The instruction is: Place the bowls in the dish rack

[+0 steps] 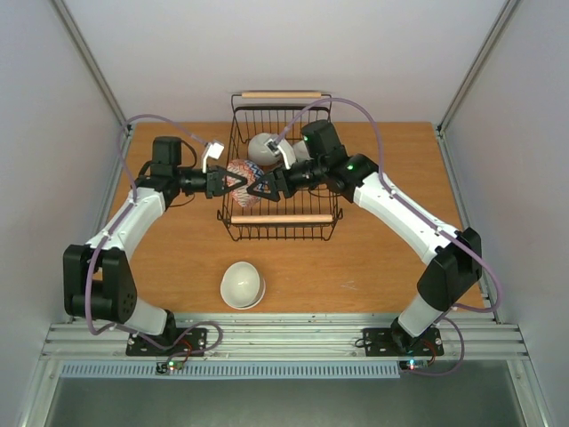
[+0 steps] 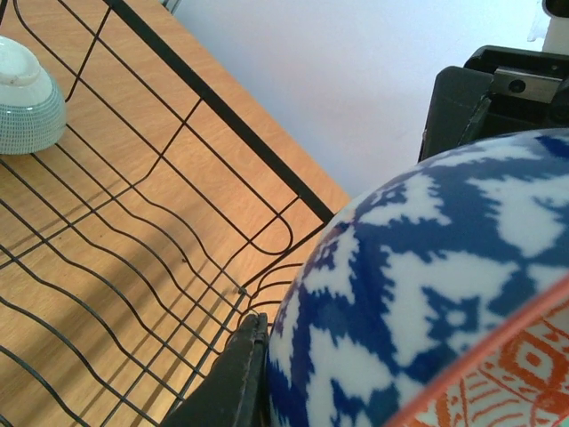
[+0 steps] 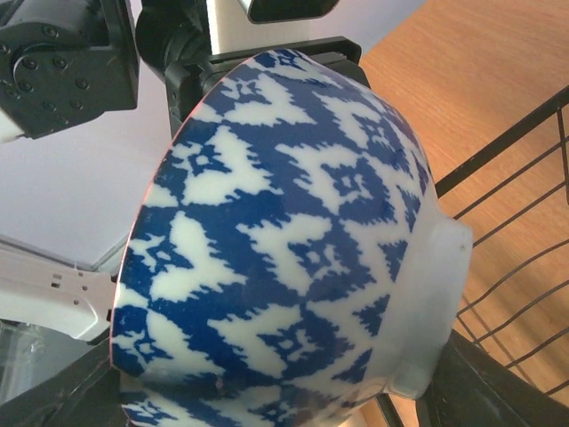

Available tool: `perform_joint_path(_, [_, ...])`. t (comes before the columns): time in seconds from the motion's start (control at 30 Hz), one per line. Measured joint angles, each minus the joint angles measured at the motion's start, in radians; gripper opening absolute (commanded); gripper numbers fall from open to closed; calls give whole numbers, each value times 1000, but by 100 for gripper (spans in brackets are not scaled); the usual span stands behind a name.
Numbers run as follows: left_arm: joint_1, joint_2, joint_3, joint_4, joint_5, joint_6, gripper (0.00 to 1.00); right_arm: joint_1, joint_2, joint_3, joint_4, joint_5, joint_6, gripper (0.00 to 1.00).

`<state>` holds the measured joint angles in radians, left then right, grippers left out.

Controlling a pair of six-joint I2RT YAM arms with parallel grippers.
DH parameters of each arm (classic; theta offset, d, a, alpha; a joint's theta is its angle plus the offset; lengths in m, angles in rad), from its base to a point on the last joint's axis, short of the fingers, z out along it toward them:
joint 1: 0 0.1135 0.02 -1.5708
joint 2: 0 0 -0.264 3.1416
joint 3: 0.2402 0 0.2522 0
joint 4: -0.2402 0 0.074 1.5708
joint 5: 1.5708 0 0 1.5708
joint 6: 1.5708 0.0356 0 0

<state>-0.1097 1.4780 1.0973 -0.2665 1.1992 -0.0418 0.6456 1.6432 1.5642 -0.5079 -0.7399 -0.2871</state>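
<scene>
From above, the left gripper [image 1: 222, 182] and right gripper [image 1: 263, 189] meet at the blue-and-white bowl [image 1: 240, 181] held above the dish rack [image 1: 281, 219]; the left wrist view shows one left finger [image 2: 236, 378] touching the bowl, its grip impossible to tell; the right wrist view shows the right fingers [image 3: 493, 382] spread wide, clamping it rim to foot.

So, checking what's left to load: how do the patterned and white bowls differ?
The patterned bowl is blue-and-white with orange inside; the white bowl is plain. The patterned bowl is tipped sideways over the dish rack; the white bowl sits upright on the table. Both round.
</scene>
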Motion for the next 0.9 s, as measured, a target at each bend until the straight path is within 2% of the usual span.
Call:
perform_joint_path(0.07, [-2, 0, 4, -20, -6, 15, 0, 1, 0, 0, -7, 3, -3, 6])
perform_joint_path(0.1, [-2, 0, 6, -27, -8, 22, 0, 2, 0, 0, -9, 5, -5, 2])
perform_joint_path(0.13, [-2, 0, 6, -32, -9, 27, 2, 3, 0, 0, -10, 7, -6, 1])
perform_joint_path(0.17, [-3, 0, 7, -37, -11, 32, 8, 4, 0, 0, -13, 10, -8, 1])
perform_joint_path(0.23, [-3, 0, 10, -44, -14, 40, 30, 5, 0, 0, -14, 18, -12, 1])
perform_joint_path(0.3, [-9, 0, 16, -50, -22, 57, 46, 7, -1, 0, -12, 39, -22, 1])
perform_joint_path(0.43, [-31, 0, 23, -62, -71, 74, 60, 19, 0, 5, -34, 159, -41, 1])
perform_joint_path(0.6, [-37, -19, 23, -70, -205, 101, 66, 30, 17, 65, -114, 354, -70, 1])
perform_joint_path(0.9, [-35, -93, 36, -86, -492, 134, 67, 16, 129, 197, -277, 748, -101, 1])
